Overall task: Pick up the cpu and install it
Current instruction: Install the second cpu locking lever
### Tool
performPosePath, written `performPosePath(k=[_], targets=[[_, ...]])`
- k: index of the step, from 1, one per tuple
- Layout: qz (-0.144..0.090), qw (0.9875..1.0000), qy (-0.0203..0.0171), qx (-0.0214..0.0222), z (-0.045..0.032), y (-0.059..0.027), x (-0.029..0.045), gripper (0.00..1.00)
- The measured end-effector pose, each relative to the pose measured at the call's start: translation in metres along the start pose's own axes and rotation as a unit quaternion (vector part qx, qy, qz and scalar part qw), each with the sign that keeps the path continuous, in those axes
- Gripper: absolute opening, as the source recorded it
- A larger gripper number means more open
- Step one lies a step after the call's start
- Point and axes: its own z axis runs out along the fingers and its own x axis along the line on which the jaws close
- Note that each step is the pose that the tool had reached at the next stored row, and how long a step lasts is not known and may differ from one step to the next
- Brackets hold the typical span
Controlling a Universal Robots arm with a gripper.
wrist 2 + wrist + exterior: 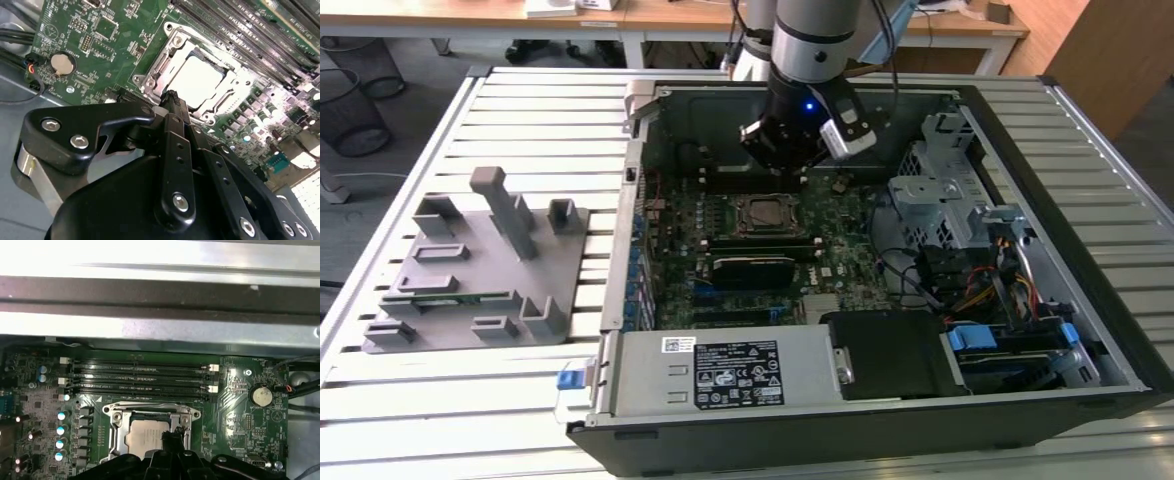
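the arm [817,40] comes down from the far side of the open case [1107,330] in the exterior view, its wrist pointing steeply down into the case. the claw [781,160] hangs over the far part of the motherboard [841,215], just beyond the socket [763,213] and well clear of the grey fixture [480,265] that sits on the slatted table [400,400] at the exterior view's left.

in the second wrist view the claw [172,100] shows its black fingers [175,150] drawn together into one narrow tip with nothing between them. the tip hovers above the near edge of the socket [150,75]; whether it touches the frame cannot be told.

the cpu [197,80] lies flat in the socket, silver top up. it is close to square, so it has no clear long axis; its edges run parallel to the socket frame. in the first wrist view the cpu [145,435] sits inside the metal frame [117,415], its edges square with the memory slots [140,380] that run just beside the socket, and the claw [172,437] tip overlaps the cpu's edge on the coin cell [261,396] side.

so the cpu is in the socket on the board, directly below and slightly ahead of the closed, empty claw.
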Motion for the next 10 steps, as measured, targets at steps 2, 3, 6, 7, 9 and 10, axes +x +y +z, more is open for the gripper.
performPosePath(k=[2,3,6,7,9,10], targets=[[0.000,1.0000,0.0000,0.0000,-0.0003,-0.0055,0.0002,0.11],[0.000,1.0000,0.0000,0.0000,-0.0004,-0.0079,0.0003,0.11],[0.000,1.0000,0.0000,0.0001,-0.0008,-0.0154,0.0006,0.11],[0.000,1.0000,0.0000,0.0000,-0.0009,-0.0179,0.0006,0.11],[0.000,1.0000,0.0000,0.0000,-0.0011,-0.0220,0.0008,0.11],[0.000,1.0000,0.0000,0.0000,-0.0012,-0.0232,0.0008,0.11]])
